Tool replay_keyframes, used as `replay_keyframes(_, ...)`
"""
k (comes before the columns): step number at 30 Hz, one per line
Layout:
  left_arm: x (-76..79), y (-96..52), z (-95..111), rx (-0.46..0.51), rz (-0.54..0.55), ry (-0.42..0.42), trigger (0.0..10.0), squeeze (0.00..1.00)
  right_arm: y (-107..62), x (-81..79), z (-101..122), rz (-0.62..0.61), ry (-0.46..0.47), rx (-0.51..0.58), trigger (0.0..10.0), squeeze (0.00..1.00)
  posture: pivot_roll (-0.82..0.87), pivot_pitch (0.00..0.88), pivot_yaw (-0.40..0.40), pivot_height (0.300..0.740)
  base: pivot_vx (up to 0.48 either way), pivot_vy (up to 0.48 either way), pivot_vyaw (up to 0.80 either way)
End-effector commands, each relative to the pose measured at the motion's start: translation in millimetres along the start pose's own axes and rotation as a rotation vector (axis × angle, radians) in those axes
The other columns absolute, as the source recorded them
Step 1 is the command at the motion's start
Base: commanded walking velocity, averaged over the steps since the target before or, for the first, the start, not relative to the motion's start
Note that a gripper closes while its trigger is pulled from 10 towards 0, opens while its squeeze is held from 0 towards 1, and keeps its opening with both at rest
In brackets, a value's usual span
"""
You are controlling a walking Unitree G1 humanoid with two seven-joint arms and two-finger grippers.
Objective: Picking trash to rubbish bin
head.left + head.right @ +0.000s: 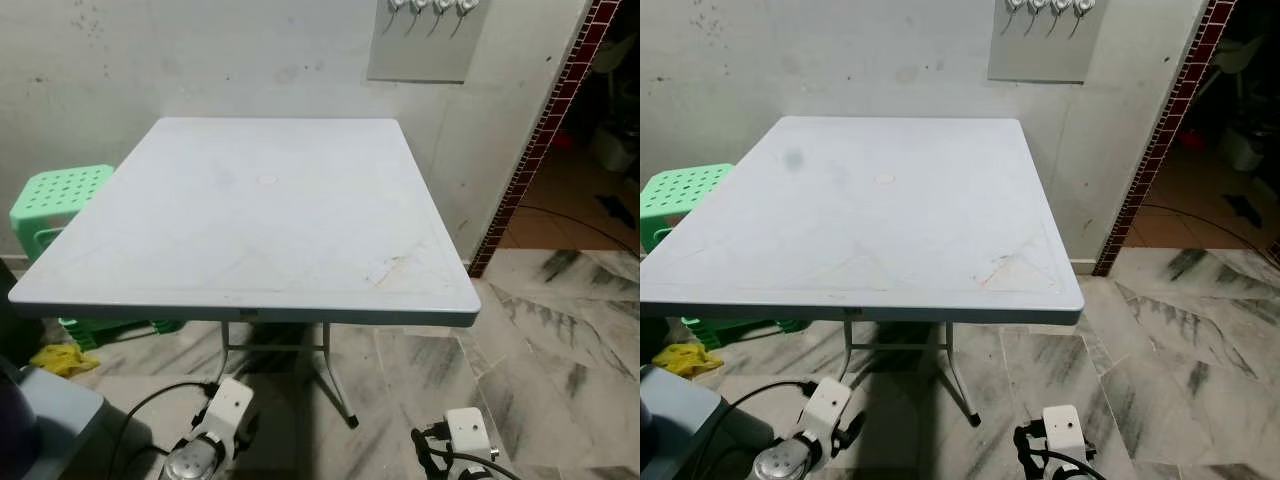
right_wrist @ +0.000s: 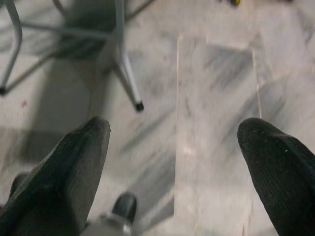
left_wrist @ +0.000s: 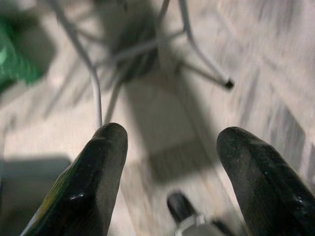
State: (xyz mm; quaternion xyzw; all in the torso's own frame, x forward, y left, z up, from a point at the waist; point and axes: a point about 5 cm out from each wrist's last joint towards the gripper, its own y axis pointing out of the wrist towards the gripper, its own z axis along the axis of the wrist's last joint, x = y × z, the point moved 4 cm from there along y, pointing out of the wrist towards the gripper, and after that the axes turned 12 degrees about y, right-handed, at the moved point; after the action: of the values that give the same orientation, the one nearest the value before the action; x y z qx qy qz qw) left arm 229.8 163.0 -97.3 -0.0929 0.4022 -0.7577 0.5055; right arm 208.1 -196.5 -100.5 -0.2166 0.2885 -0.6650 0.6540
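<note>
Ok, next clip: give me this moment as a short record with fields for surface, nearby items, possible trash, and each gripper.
surface: pale grey table, top bare apart from scuff marks
nearby items: green stool at the table's left, partly tucked under it; hooks on the wall behind
possible trash: yellow crumpled item on the marble floor, under the table's left edge
left gripper: low, over the floor near the table legs, fingers apart, holding nothing
right gripper: low, over the floor, fingers apart, holding nothing
</note>
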Motion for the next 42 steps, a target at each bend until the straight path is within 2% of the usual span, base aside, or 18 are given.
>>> replay_keyframes(1,2.5,-3.6,-17.7,-0.078,-0.001,-0.046,10.0,0.00,-2.7,5.5,-15.0,-0.033,0.009,-0.078,10.0,0.00,-0.05,0.000,0.006,0.740,0.000,0.000,0.00)
replay_keyframes(3,5.2,-5.2,-23.8,-0.104,-0.001,-0.051,10.0,0.00,-4.9,8.7,-21.5,-0.054,0.018,-0.103,10.0,0.00,-0.05,0.000,0.002,0.740,0.000,0.000,0.00)
replay_keyframes(6,15.5,-6.7,-32.7,-0.156,-0.015,-0.070,10.0,0.00,-10.1,12.6,-37.5,-0.092,0.086,-0.164,10.0,0.00,-0.04,0.000,-0.005,0.740,0.000,0.000,0.00)
replay_keyframes(10,23.9,-2.0,-22.5,-0.142,-0.034,-0.088,10.0,0.00,-14.7,7.4,-52.0,-0.074,0.100,-0.222,10.0,0.00,-0.04,0.000,-0.006,0.740,0.000,0.000,0.00)
replay_keyframes(15,27.0,1.1,-13.8,-0.117,-0.055,-0.091,10.0,0.00,-14.2,5.5,-52.9,-0.078,0.105,-0.228,10.0,0.00,-0.04,0.000,-0.001,0.740,0.000,0.000,0.00)
replay_keyframes(19,27.9,1.2,-14.1,-0.125,-0.066,-0.058,10.0,0.00,-13.4,-0.5,-54.2,-0.069,0.101,-0.235,10.0,0.00,-0.05,0.000,0.008,0.740,0.000,0.000,0.00)
replay_keyframes(25,25.8,-0.1,-18.6,-0.141,-0.059,-0.055,10.0,0.00,-13.6,-5.6,-57.7,-0.074,0.105,-0.249,10.0,0.00,-0.05,0.000,0.011,0.740,0.000,0.000,0.00)
replay_keyframes(42,25.6,-0.4,-19.2,-0.141,-0.057,-0.063,10.0,0.00,-21.1,4.8,-68.5,-0.110,0.094,-0.278,10.0,0.00,-0.06,0.000,-0.001,0.740,0.000,0.000,0.00)
